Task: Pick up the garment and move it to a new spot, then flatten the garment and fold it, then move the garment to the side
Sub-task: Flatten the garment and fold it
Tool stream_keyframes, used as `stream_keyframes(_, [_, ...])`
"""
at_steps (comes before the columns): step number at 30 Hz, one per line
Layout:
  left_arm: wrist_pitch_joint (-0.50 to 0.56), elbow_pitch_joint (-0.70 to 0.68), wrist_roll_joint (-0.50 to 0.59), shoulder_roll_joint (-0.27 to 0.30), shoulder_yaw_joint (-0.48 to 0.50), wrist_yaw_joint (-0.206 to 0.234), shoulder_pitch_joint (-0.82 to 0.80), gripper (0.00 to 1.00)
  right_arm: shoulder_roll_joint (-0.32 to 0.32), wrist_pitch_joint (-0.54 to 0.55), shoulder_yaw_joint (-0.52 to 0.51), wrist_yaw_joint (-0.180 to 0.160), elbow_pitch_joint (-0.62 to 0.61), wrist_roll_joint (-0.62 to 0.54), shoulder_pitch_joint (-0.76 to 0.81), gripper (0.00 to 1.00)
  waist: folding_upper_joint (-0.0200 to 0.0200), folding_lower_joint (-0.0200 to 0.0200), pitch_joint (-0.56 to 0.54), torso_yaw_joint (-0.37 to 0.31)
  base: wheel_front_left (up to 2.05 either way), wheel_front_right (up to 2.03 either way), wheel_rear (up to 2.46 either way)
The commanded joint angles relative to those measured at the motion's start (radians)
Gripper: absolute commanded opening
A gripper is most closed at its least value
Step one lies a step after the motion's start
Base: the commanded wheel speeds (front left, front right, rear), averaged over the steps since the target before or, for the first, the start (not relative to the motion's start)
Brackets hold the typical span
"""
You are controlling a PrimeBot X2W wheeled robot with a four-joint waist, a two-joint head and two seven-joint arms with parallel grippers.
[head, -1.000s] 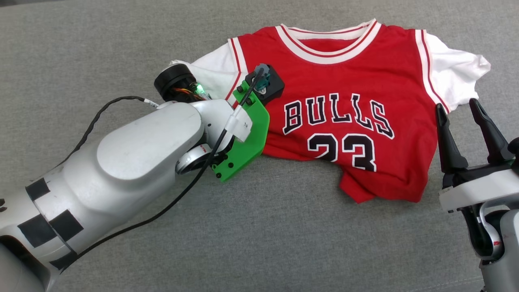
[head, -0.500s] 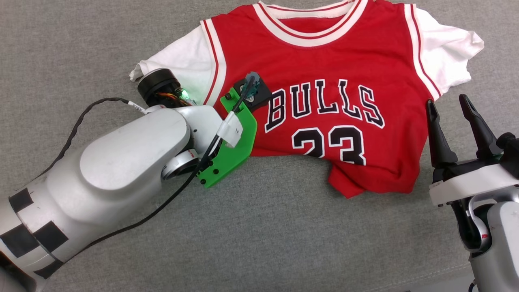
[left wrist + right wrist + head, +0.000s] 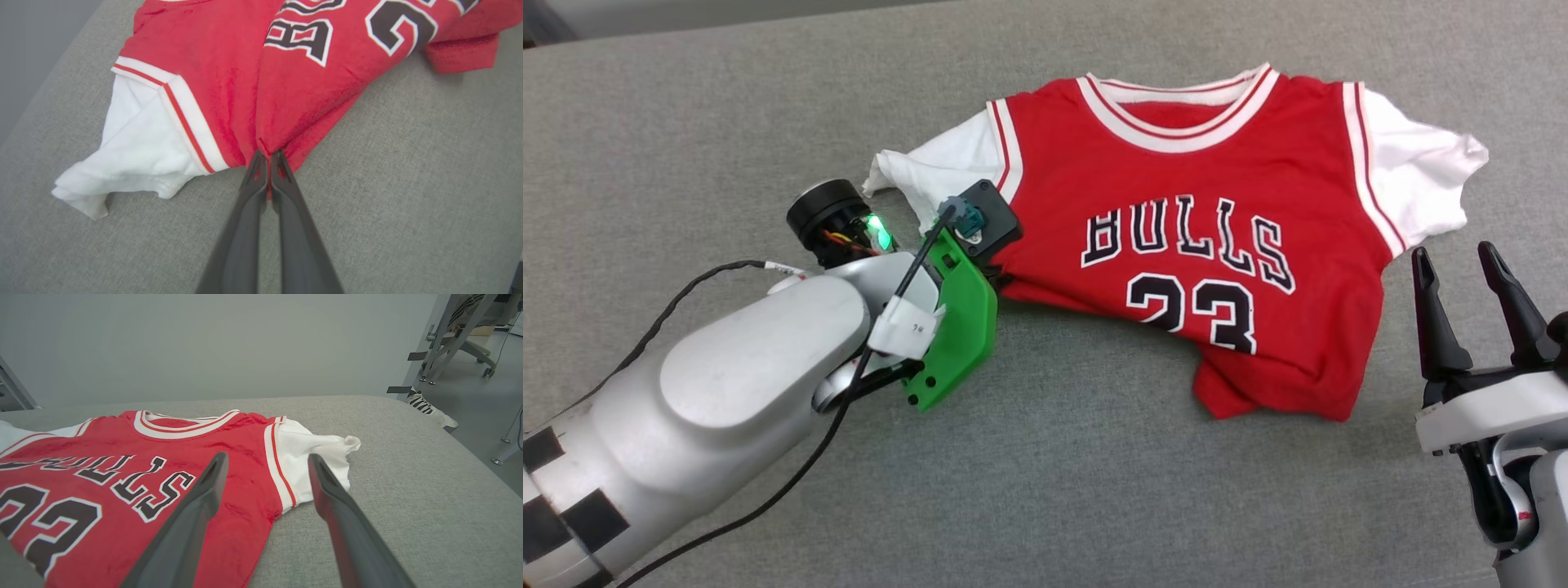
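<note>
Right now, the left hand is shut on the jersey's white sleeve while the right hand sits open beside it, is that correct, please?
Not quite: the left wrist view shows the left hand shut on the red side edge of the jersey, next to the white sleeve, not on it. The right hand is indeed open beside the jersey.

We take this for a lab or office workroom: behind the grey fabric-covered bench stands a bare grey wall, and past its far corner we see metal desk legs, a wheeled office chair and smooth grey floor.
</note>
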Motion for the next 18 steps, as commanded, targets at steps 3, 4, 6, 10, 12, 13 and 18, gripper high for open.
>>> stream_keyframes(3, [-0.024,-0.056,-0.007,0.044,0.003,0.015,0.061,0.0,0.001,0.011,-0.009,-0.001,-0.014,0.002,0.033,1.0,-0.0001,0.0,-0.093,0.055,0.0,0.0,0.0])
stream_keyframes(4, [-0.029,-0.079,-0.005,0.057,0.002,0.025,0.081,0.0,0.002,0.015,-0.013,-0.001,-0.018,0.001,0.043,1.0,-0.0001,0.0,-0.104,0.059,0.0,0.0,0.0])
stream_keyframes(6, [-0.04,-0.122,-0.004,0.08,0.001,0.05,0.123,0.0,0.003,0.022,-0.022,-0.001,-0.026,0.001,0.06,1.0,-0.0001,0.0,-0.121,0.063,0.0,0.0,0.0])
stream_keyframes(10, [-0.067,-0.202,-0.014,0.111,-0.001,0.112,0.223,0.0,0.006,0.032,-0.051,-0.001,-0.041,0.002,0.097,1.0,-0.0001,0.0,-0.145,0.072,0.0,0.0,0.0])
stream_keyframes(12, [-0.072,-0.226,-0.015,0.118,-0.003,0.134,0.27,0.0,0.009,0.038,-0.065,-0.001,-0.051,0.002,0.115,1.0,-0.0001,0.0,-0.15,0.077,0.0,0.0,0.0])
stream_keyframes(13, [-0.076,-0.233,-0.021,0.117,-0.003,0.142,0.292,0.0,0.01,0.04,-0.07,-0.001,-0.055,0.001,0.121,1.0,-0.0001,0.0,-0.151,0.078,0.0,0.0,0.0])
stream_keyframes(18, [-0.081,-0.216,-0.016,0.089,-0.006,0.159,0.392,0.0,0.022,0.056,-0.082,-0.001,-0.075,-0.002,0.14,1.0,-0.0001,0.0,-0.145,0.08,0.0,0.0,0.0])
